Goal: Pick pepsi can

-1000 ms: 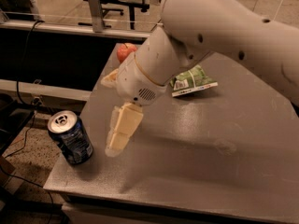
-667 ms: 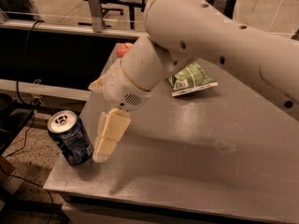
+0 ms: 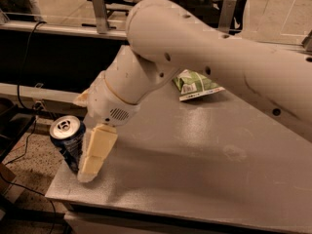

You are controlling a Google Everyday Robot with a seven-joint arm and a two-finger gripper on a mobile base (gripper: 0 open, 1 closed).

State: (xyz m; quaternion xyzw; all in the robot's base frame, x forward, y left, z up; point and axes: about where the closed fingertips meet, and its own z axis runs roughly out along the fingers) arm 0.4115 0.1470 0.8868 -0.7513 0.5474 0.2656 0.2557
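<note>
The pepsi can (image 3: 67, 139) is dark blue with a silver top and pull tab. It stands upright at the front left corner of the grey table (image 3: 195, 174). My gripper (image 3: 84, 147) reaches down from the large white arm (image 3: 204, 48) and is right at the can. One cream finger (image 3: 96, 150) hangs down against the can's right side, its tip near the tabletop. The other finger shows only as a cream stub behind the wrist, above and behind the can. The jaws stand apart, open.
A green-and-white snack bag (image 3: 196, 85) lies at the back of the table, partly behind the arm. The table's left edge (image 3: 56, 189) runs just beside the can, with floor and black cables (image 3: 24, 77) beyond. A dark counter and a rail stand behind.
The arm has swung left and down. The near finger, first well to the right of the can, is now against its right side. The can has not moved.
</note>
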